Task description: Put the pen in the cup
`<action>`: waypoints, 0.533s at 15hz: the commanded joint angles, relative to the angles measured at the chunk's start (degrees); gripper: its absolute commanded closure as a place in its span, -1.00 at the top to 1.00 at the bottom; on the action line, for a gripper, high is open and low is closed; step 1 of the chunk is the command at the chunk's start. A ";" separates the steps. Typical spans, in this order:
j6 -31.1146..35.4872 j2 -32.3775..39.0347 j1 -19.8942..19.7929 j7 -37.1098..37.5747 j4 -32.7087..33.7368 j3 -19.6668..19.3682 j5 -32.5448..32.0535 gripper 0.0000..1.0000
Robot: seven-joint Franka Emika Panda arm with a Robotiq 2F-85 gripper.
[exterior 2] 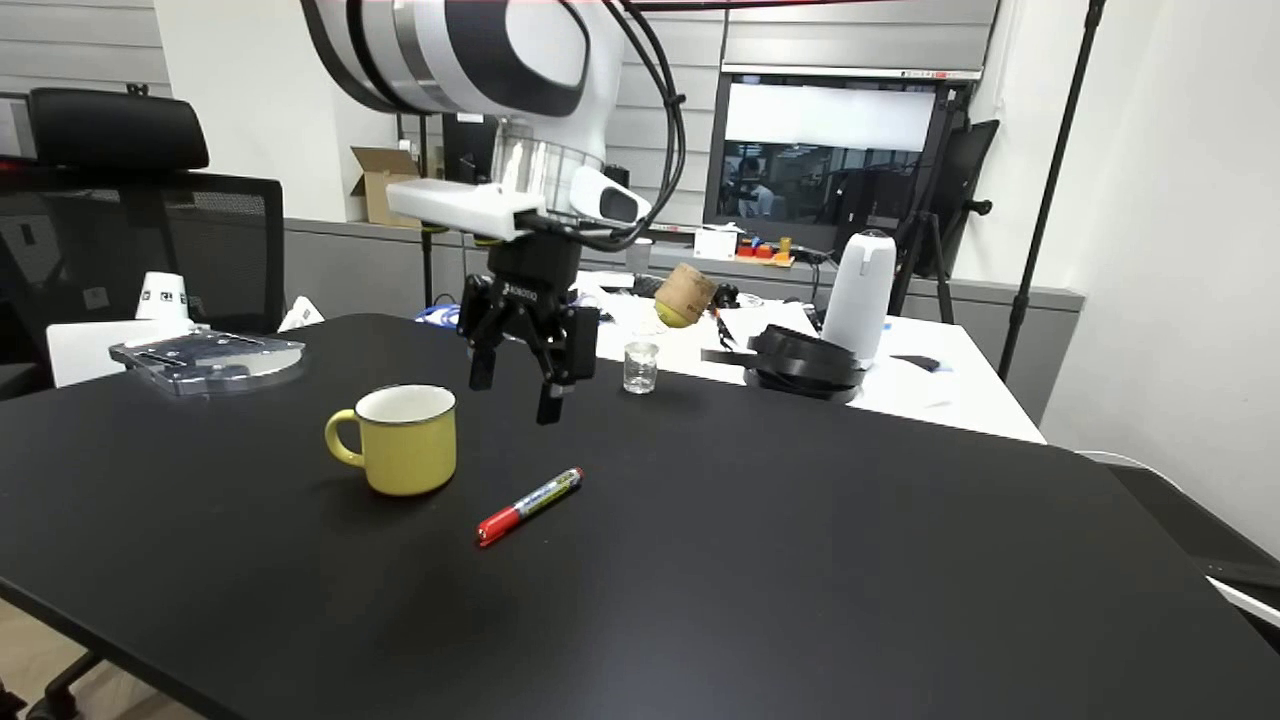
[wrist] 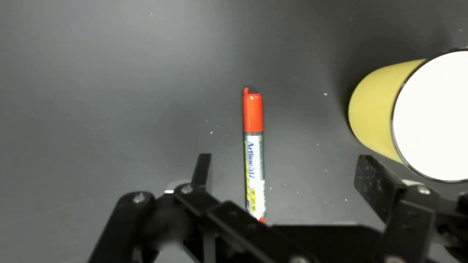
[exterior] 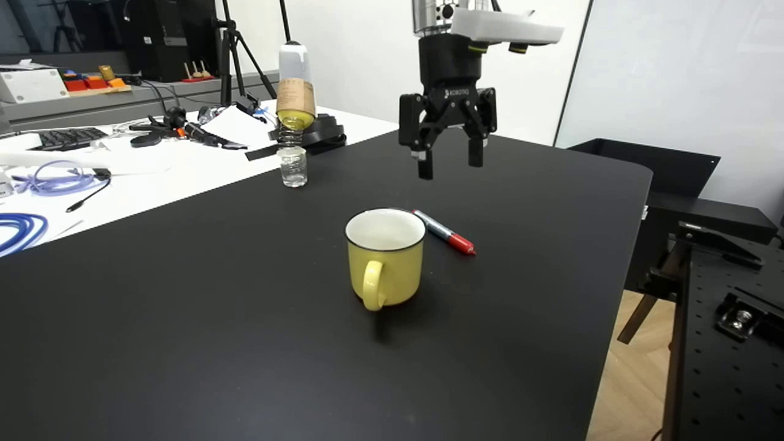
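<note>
While the Robotiq gripper (exterior: pixel 451 162) hangs over the blk tabletop (exterior: pixel 233 343) w/ fingers (exterior: pixel 476 153) spread wide, red-capped Artline 517 marker (wrist: pixel 255 157) lies flat near ctr of the wrist frame, cap end toward top, lower half b/w the fingers as seen there. Yellow mug (wrist: pixel 371 113) upright at R edge of same frame, apart from marker. In an exterior view: mug L of ctr, handle (exterior 2: pixel 343 440) pointing L; marker lower, just R of it; small clear container (exterior 2: pixel 640 368) at ctr, R of gripper.

Bright light, tabletop (wrist: pixel 175 40) glare, soft shadow beside the cup (wrist: pixel 413 113), claw (wrist: pixel 285 157) blurry in the wrist view
</note>
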 commanded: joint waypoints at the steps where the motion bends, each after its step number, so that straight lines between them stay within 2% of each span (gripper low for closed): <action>1: 2.06 2.59 -0.36 3.67 -0.84 -1.61 -3.41 1.00; 8: 3.66 7.24 0.96 6.52 0.10 -2.31 -5.88 1.00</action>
